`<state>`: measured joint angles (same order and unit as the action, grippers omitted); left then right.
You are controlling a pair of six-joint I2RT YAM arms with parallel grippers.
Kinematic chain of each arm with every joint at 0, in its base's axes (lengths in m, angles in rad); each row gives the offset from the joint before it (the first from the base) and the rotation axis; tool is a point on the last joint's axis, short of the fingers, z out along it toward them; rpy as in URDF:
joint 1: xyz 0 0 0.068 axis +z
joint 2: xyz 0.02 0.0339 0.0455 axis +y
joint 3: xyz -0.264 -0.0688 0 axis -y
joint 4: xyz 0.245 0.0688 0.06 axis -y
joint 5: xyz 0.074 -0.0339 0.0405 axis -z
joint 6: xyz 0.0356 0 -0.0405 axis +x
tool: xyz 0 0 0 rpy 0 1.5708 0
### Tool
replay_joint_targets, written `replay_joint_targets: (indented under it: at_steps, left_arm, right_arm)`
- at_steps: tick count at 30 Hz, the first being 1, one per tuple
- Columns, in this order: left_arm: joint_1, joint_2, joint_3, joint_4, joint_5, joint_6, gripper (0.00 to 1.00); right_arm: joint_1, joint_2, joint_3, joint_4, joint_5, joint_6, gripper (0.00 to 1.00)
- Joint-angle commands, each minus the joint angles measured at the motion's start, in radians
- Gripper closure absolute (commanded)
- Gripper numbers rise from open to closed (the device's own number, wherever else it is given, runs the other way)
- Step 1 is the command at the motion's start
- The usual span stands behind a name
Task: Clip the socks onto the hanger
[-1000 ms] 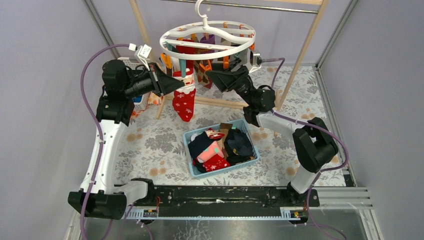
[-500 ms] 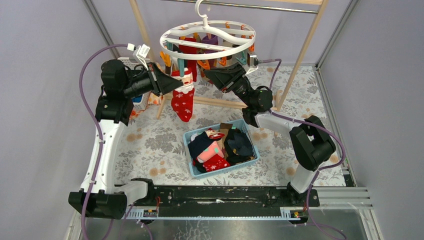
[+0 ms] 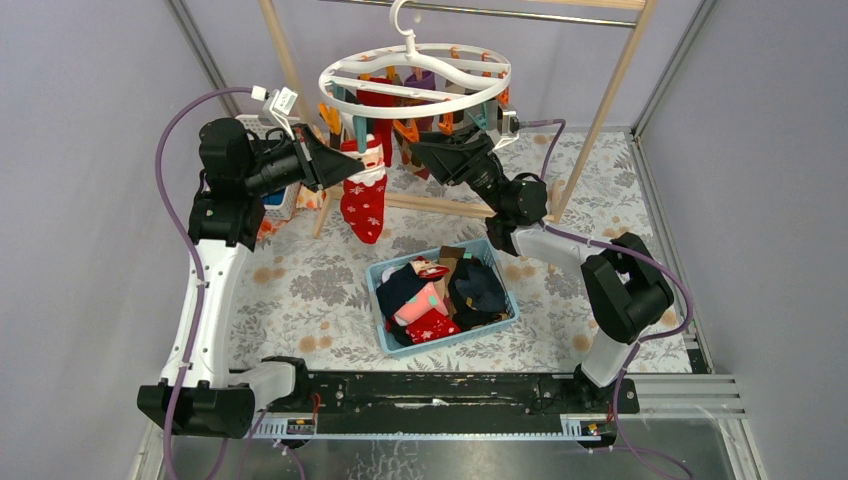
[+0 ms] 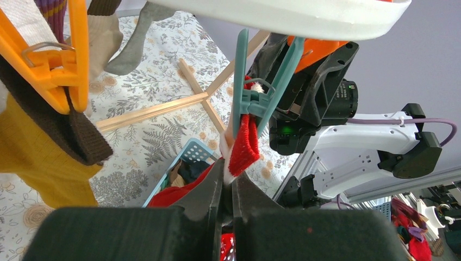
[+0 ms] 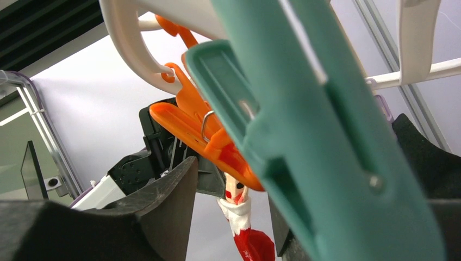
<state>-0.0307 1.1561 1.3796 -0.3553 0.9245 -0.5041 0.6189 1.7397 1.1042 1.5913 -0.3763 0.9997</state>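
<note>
The hanger (image 3: 415, 72), a white ring with orange and teal clips, hangs from the top rail. A red sock with white flakes (image 3: 365, 205) dangles under its left side. My left gripper (image 3: 350, 165) is shut on that sock's white-and-red cuff (image 4: 242, 144), just below a teal clip (image 4: 255, 98) that sits on the cuff's top. My right gripper (image 3: 420, 148) reaches in from the right under the ring. Its jaws stand open with the teal clip (image 5: 326, 141) in front of the right finger, and a gap shows beside the left finger (image 5: 157, 206). Further socks (image 3: 400, 115) hang from other clips.
A blue basket (image 3: 500, 255) full of mixed socks sits on the flowered cloth below. The wooden rail frame's legs (image 3: 610, 110) and crossbar (image 3: 440, 207) stand behind and under the hanger. An orange clip (image 4: 60, 65) holds a brown-and-mustard sock at my left.
My right gripper has stayed in about the same place under the hanger's clips. The left gripper has kept its hold on the red sock and shifted slightly left.
</note>
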Motion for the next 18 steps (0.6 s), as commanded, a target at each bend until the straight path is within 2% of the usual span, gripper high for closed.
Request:
replay_joint_targets:
  at_steps: [1, 7, 16, 17, 18]
  left_arm:
    - [0.009, 0.005, 0.032, 0.01, -0.001, 0.015, 0.92]
    - [0.009, 0.004, 0.031, 0.01, -0.001, 0.015, 0.93]
    - [0.015, 0.001, 0.029, 0.01, -0.001, 0.015, 0.93]
    - [0.016, -0.001, 0.03, 0.01, -0.005, 0.016, 0.91]
    - [0.017, -0.001, 0.031, 0.005, -0.011, 0.015, 0.86]
  right_arm:
    - [-0.003, -0.02, 0.071, 0.127, -0.005, 0.02, 0.47]
    - [-0.003, -0.01, 0.098, 0.127, -0.004, 0.023, 0.48]
    - [-0.003, -0.01, 0.074, 0.127, 0.022, 0.01, 0.9]
    - [-0.002, -0.012, 0.069, 0.128, 0.028, 0.005, 0.93]
    - [0.0, -0.014, 0.065, 0.127, 0.036, -0.002, 0.96]
